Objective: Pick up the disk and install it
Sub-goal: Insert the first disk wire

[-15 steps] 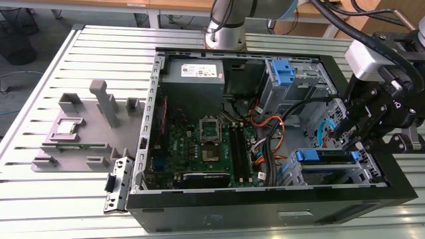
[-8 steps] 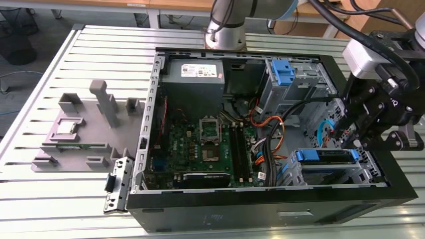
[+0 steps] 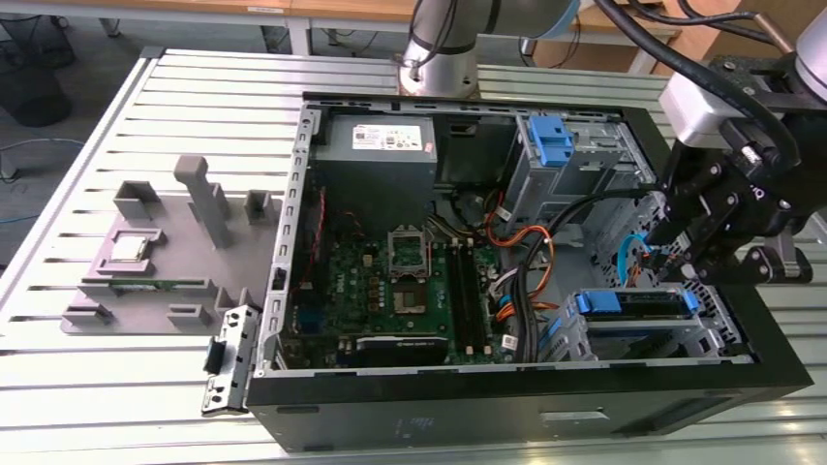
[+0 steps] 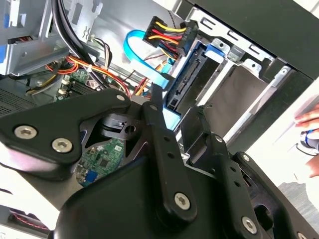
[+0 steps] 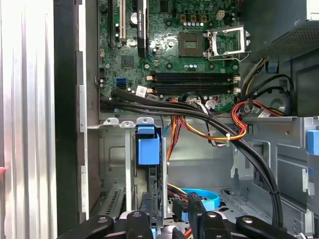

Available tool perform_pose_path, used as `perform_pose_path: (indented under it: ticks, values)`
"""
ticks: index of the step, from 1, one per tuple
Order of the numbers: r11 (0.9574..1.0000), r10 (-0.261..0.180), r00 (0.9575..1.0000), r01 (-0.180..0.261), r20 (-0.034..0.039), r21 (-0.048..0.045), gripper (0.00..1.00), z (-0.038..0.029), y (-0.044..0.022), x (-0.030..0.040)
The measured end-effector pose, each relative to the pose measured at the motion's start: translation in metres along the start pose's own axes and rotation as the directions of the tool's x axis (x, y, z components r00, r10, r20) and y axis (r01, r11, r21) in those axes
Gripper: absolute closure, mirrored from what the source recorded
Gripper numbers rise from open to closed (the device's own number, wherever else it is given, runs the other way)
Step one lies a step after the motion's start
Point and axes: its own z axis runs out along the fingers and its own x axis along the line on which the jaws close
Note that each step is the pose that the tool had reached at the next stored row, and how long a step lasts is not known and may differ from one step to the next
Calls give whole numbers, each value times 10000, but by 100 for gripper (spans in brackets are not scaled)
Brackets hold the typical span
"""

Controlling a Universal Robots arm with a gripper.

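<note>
1. A slatted metal desk [image 3: 194,87] carries an open computer case [image 3: 517,407] lying on its side.
2. The end effector [image 3: 679,257] hangs over the case's drive cage at the exterior view's right. It is released: in the second wrist view its fingers [image 4: 162,134] stand apart, grasping nothing.
3. The disk [image 3: 629,302] sits in that cage just beneath, with its blue rails showing.

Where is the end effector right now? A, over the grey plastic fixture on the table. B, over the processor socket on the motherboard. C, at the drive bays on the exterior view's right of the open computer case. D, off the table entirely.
C: in the exterior view the end effector hangs at the right end of the computer case, close above the disk with its blue rails.
</note>
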Motion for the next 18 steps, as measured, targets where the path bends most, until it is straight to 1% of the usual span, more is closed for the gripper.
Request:
perform_pose_path:
  ticks: [5, 8, 13, 15, 18]
  values:
    - [10000, 0, 10000, 0, 10, -1, 58, 26, -9, -20]
    - [10000, 2, 10000, -2, 10, -1, 58, 28, -15, -22]
    - [10000, 0, 10000, 0, 9, -1, 58, 33, -64, -30]
    - [10000, 0, 10000, 0, 1, -1, 58, 46, -75, -37]
    - [10000, 2, 10000, -2, -37, 1, 58, 78, -77, -43]
